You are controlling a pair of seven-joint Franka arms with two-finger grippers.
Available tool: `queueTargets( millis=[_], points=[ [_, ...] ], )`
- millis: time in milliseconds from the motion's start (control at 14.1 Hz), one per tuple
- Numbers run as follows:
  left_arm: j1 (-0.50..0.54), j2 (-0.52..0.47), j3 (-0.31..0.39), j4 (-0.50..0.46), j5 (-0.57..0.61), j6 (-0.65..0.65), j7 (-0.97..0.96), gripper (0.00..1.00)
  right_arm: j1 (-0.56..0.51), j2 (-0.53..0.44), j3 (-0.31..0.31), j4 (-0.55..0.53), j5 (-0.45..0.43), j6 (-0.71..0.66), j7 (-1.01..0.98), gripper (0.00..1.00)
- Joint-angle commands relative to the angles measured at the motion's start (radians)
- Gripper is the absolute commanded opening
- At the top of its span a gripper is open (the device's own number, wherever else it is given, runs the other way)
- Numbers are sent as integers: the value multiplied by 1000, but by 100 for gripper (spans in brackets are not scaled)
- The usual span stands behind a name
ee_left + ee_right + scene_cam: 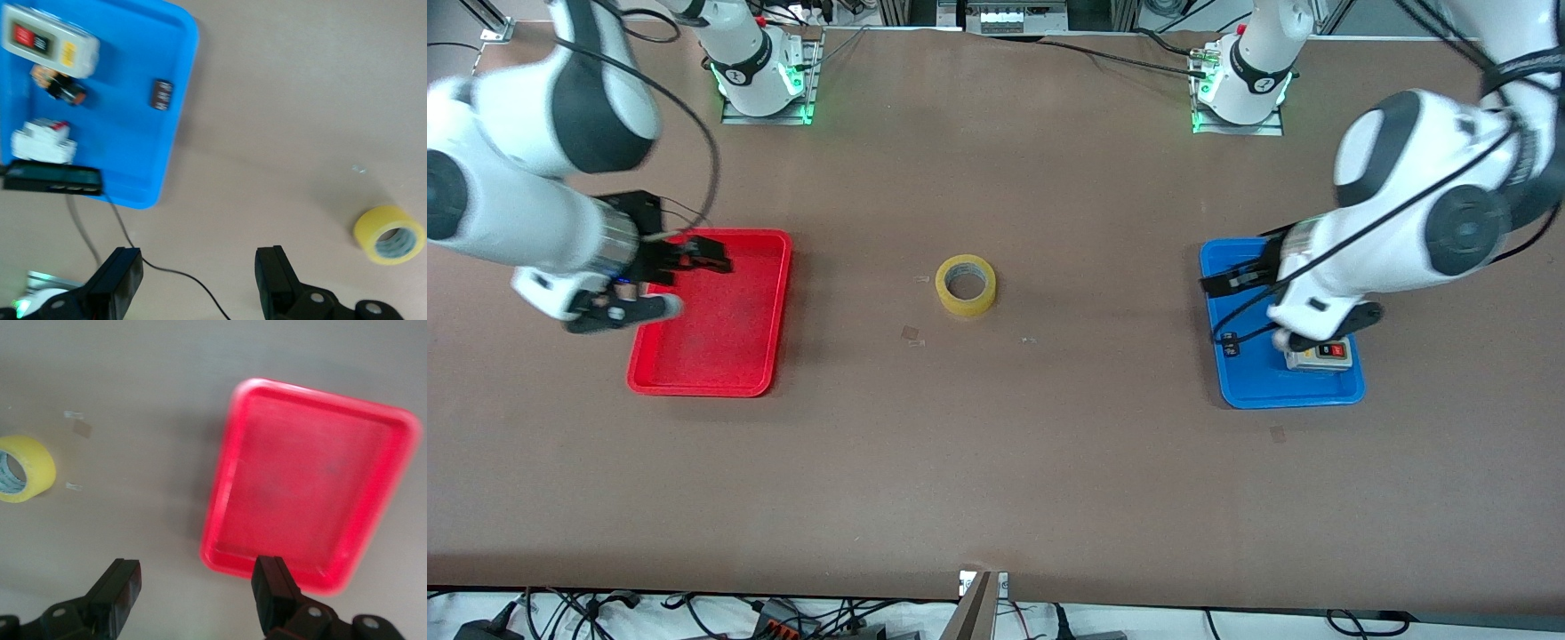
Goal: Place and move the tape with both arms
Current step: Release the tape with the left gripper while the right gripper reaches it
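The tape (965, 284), a yellow translucent roll lying flat with its hollow core up, rests mid-table between the two trays; nothing touches it. It also shows as the tape (389, 235) and the tape (23, 468). My left gripper (199, 280) hangs open and holds nothing, above bare table beside the blue tray (167, 133); from the front camera the left gripper (1232, 283) shows over that tray's tape-side edge. My right gripper (197, 590) is open and holds nothing, with one finger over the rim of the red tray (313, 480); the right gripper (707, 258) is high above it.
The red tray (720, 347) holds nothing. The blue tray (1280, 391) holds a grey switch box (1320, 356) with red and black buttons and a small dark part (1230, 347). A white breaker (41, 141) and a black strip (53, 179) also lie in it. Tape scraps (911, 334) lie near the roll.
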Motion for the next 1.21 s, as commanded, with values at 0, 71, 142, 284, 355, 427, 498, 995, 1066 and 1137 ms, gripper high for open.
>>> queueTargets(
  millis=[0,71,142,284,355,427,498,995,1066,1137],
  points=[
    [41,-109,-11,-104,53,-9,116,100,103,78,-3,8,7,66,69,100],
    [42,-112,-11,-101,70,-21,129,100,140,111,-3,8,4,99,123,100],
    [50,-113,-11,-91,101,-35,142,100,214,170,-3,8,2,169,227,100],
    [65,-144,-4,-93,115,-34,216,100,284,233,-3,8,7,259,329,100],
    [64,-169,31,-94,115,-34,268,100,319,258,-2,8,8,294,390,100],
    [61,-189,62,-94,113,-37,326,100,353,276,-3,8,8,328,445,100],
    [58,-212,90,-96,113,-38,393,100,385,298,-2,8,8,372,500,100],
    [-7,-283,213,-12,184,-63,713,100,482,379,-1,7,8,483,597,100],
    [-2,-281,207,-7,182,-51,715,100,488,379,-3,4,8,482,593,100],
    [7,-278,202,1,181,-19,713,100,487,384,-2,4,8,469,593,100]
  ],
)
